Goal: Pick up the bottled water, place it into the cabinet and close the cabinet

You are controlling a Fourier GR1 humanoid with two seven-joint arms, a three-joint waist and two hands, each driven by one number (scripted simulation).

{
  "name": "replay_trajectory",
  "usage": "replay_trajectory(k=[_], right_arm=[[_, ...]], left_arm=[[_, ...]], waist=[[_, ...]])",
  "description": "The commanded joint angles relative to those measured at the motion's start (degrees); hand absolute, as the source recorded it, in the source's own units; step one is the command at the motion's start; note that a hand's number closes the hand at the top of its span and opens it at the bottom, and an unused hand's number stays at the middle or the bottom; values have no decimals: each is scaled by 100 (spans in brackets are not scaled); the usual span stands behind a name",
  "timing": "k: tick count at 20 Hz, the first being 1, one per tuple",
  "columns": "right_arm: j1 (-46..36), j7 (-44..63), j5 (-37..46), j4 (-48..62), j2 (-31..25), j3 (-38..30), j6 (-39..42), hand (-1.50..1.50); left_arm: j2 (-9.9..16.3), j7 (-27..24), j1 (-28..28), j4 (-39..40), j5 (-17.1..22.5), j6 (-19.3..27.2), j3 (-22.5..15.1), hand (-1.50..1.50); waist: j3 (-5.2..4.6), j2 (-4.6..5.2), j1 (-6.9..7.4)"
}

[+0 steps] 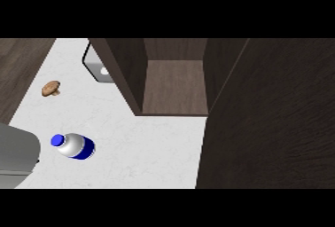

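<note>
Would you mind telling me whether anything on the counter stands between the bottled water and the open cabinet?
Nothing visible does. The bottled water stands on bare white counter, and the cabinet is open above and to its right. The mushroom lies off to the left.

Only a grey forearm (16, 153) shows, a broad slab coming in at the left edge of the view over the counter's left side. It lies low and flat, running off past the lower edge. No hand can be seen at its end, and of the other arm there is nothing in sight.
</note>
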Motion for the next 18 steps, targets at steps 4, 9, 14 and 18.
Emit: replay_trajectory(k=[4, 9, 14, 18], right_arm=[[-2, 318, 690, -530, -85, 352, -327, -150], [-332, 715, 748, -572, -216, 342, -484, -150], [-447, 883, 1016, -674, -185, 758, -795, -150], [-476, 568, 964, -417, -290, 643, -872, -150]], left_arm=[[297, 497, -143, -291, 740, 96, 568, -150], [124, 527, 65, -381, 765, -229, 641, -150], [133, 421, -460, 102, 186, -205, 335, -150], [32, 187, -379, 573, 12, -724, 377, -150]], waist=[[0, 7, -37], [-3, 5, -1], [-4, 19, -101], [-4, 21, -79]])
